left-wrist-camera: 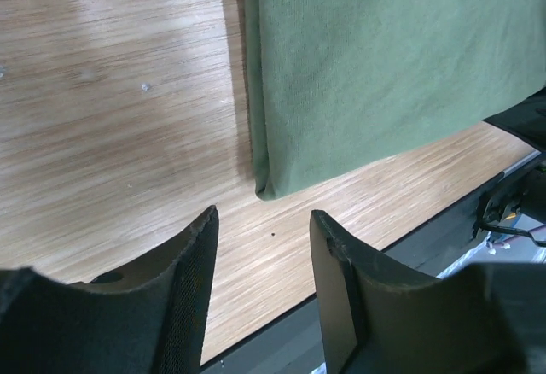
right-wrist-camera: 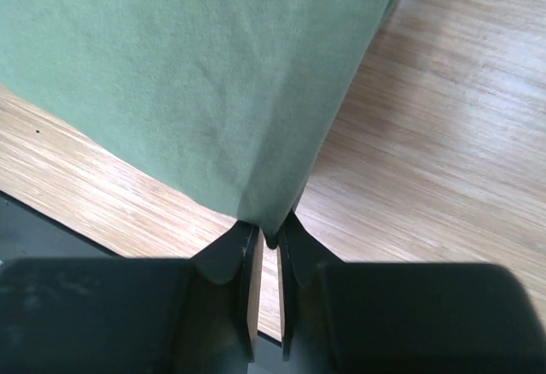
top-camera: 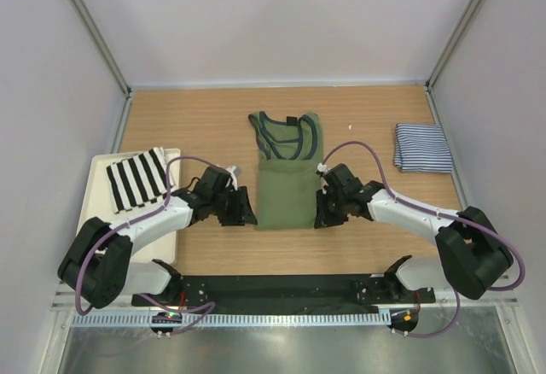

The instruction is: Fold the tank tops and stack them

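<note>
Wooden table (top-camera: 196,113), pale grain, enclosed by white walls on the left, far and right sides.

Flat white rectangular tray (top-camera: 95,188), at the left edge of the table, its near part hidden under the left arm.

Olive green tank top (top-camera: 284,188), soft cloth with navy trim at neck and armholes. Placed at mid-table, laid flat, straps toward the far wall, hem toward the arms.

Black-and-white broad-striped cloth (top-camera: 136,178), spread on the tray, set slightly askew.

Navy-and-white thin-striped tank top (top-camera: 421,148), folded into a small rectangle, at the right side of the table, well apart from the olive one.

Left gripper (top-camera: 246,212), black, two-fingered, low over the wood just beside the near left corner of the olive green tank top. Seen from the left wrist (left-wrist-camera: 263,220): jaws parted to a moderate gap, nothing between them but bare wood, the corner just beyond the fingertips and not touching.

Right gripper (top-camera: 322,212), black, two-fingered, at the near right corner of the same top. Seen from the right wrist (right-wrist-camera: 268,233): jaws drawn almost together, only a thin slit left, pinched on the very tip of the corner. Whether that corner is raised off the wood cannot be told.

Purple cable (top-camera: 192,162), looped above each forearm.
</note>
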`<state>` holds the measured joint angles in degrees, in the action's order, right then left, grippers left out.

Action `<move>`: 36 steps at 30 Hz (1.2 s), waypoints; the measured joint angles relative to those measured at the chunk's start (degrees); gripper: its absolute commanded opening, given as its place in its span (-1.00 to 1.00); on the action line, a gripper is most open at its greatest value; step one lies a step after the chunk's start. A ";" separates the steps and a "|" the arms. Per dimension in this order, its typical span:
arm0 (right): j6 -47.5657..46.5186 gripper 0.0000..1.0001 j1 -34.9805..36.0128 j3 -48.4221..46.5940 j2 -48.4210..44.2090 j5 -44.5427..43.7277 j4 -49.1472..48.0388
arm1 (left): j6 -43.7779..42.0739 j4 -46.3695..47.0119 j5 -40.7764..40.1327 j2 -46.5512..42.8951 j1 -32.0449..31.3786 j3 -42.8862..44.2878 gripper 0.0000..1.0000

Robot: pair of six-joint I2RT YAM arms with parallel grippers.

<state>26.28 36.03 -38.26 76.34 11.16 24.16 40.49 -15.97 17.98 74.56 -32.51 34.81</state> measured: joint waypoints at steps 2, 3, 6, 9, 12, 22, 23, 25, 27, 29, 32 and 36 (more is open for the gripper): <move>0.07 -0.62 -0.02 0.35 -0.15 0.26 -0.04 | 0.02 0.83 0.07 -0.15 -0.04 -0.55 -0.02; 0.09 -0.61 -0.02 0.55 -0.39 0.42 -0.07 | 0.02 1.20 0.07 0.07 -0.13 -0.70 -0.02; 0.22 -0.61 0.00 0.87 -1.11 0.85 -0.11 | 0.02 3.23 0.09 1.73 -1.01 -0.83 -0.02; 0.28 -0.61 0.00 1.01 -1.22 1.20 -0.13 | 0.04 5.14 0.09 4.59 -2.84 -0.83 -0.06; 0.44 -0.62 0.00 1.20 -1.25 1.49 -0.22 | 0.68 6.78 0.55 6.95 -4.28 -0.35 -0.33; 1.42 -0.95 0.02 1.53 -5.18 3.63 1.70 | 2.56 5.84 0.33 6.19 -7.06 0.02 -1.00; 1.70 -0.96 0.02 1.53 -6.27 3.93 2.32 | 2.84 4.87 0.07 4.44 -7.48 0.02 -1.00; 2.23 -0.98 0.04 1.53 -8.66 4.52 3.80 | 3.30 2.91 -0.26 0.35 -8.28 0.02 -1.00; 2.86 -0.98 0.07 1.51 -12.26 5.16 5.68 | 4.35 0.79 -0.55 -5.11 -9.22 0.04 -1.00; 3.52 -0.97 0.15 1.29 -16.55 5.97 7.69 | 5.42 -1.49 -0.72 -10.54 -10.05 0.20 -1.00; 4.37 -0.96 0.20 0.02 -22.93 7.32 10.78 | 7.32 -4.11 -1.07 -17.49 -11.41 0.68 -1.00; 5.40 -0.98 0.20 -3.10 -28.74 9.35 13.79 | 9.99 -7.23 -1.51 -24.09 -13.81 0.96 -1.00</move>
<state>31.68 36.23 -41.36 47.59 20.51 37.95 50.48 -23.20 16.47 50.48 -46.33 35.77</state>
